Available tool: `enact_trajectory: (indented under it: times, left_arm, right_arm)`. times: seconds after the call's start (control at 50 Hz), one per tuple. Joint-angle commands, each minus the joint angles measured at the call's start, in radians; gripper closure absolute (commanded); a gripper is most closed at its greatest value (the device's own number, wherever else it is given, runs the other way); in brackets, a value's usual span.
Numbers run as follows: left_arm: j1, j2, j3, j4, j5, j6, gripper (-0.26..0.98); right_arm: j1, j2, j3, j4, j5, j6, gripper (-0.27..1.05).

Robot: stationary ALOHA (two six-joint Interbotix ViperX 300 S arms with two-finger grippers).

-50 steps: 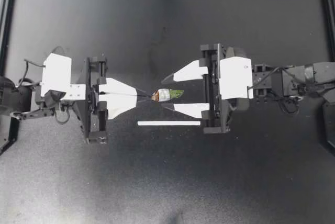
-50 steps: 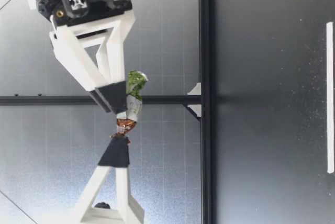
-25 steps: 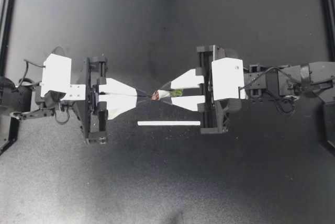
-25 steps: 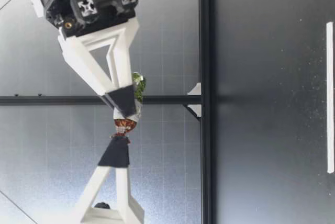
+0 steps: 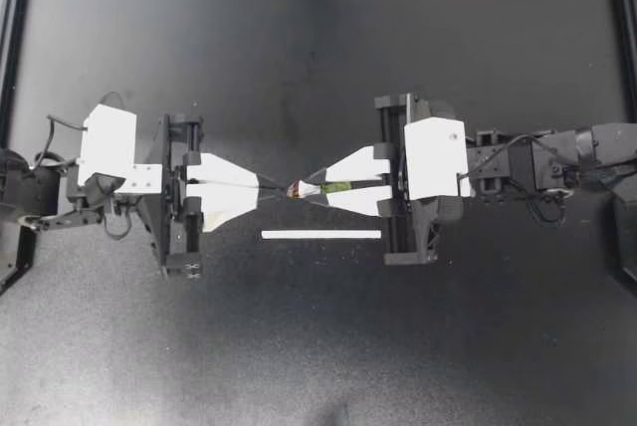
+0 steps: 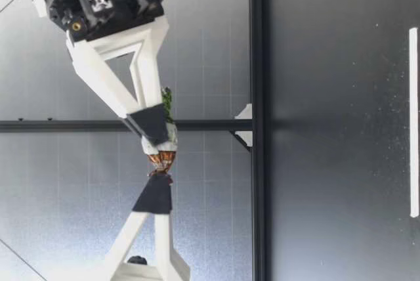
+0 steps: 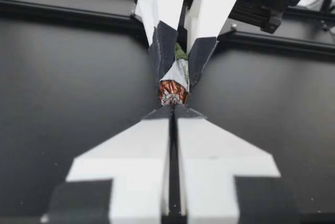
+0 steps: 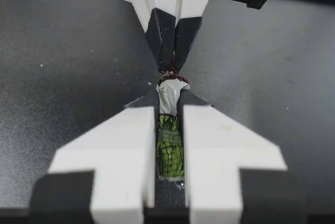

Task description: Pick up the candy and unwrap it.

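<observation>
Pinching candy (image 5: 299,189) | left end effector (image 5: 283,188), right end effector (image 5: 309,190) both closed | white strip (image 5: 321,235) nearby (untouched)

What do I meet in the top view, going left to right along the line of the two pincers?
left pincer → candy → right pincer

The candy (image 5: 336,187), a small sweet wrapped copper-brown at one twisted end, white midway and green at the other, hangs level at frame centre. My left gripper (image 5: 283,188) pinches its brown twist and my right gripper (image 5: 315,188) clamps its body.
</observation>
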Motion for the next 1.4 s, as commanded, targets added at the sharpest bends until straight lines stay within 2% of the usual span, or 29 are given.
enact_trajectory:
  times: [0.0,0.12,0.22,0.3,0.5,1.06,1.24,1.38]
  left_arm:
    - [0.008,-0.006,-0.017,-0.005,-0.003,-0.002,0.91]
    - [0.008,-0.009,-0.018,-0.026,-0.003,-0.003,0.91]
    - [0.008,-0.009,-0.020,-0.069,-0.003,-0.005,0.91]
    - [0.008,-0.014,-0.020,-0.100,0.009,-0.014,0.91]
    - [0.008,-0.021,-0.044,-0.101,0.106,-0.094,0.91]
    - [0.008,-0.051,-0.034,-0.092,0.107,-0.135,0.91]
    - [0.008,-0.054,-0.034,-0.087,0.107,-0.135,0.91]
    - [0.008,-0.054,-0.037,-0.077,0.107,-0.135,0.91]
  right_arm:
    - [0.020,-0.009,-0.025,-0.005,-0.003,-0.002,0.80]
    - [0.020,-0.008,-0.026,-0.017,-0.005,-0.003,0.62]
    - [0.020,-0.006,-0.026,-0.031,-0.008,-0.017,0.34]
    - [0.020,-0.006,-0.023,-0.040,-0.012,-0.057,0.21]
    - [0.005,-0.002,-0.029,-0.031,-0.031,-0.152,0.24]
    - [-0.043,0.011,-0.023,-0.031,-0.051,-0.170,0.26]
    - [-0.054,0.014,-0.023,-0.028,-0.028,-0.167,0.41]
    - [-0.055,0.014,-0.029,-0.025,0.000,-0.163,0.58]
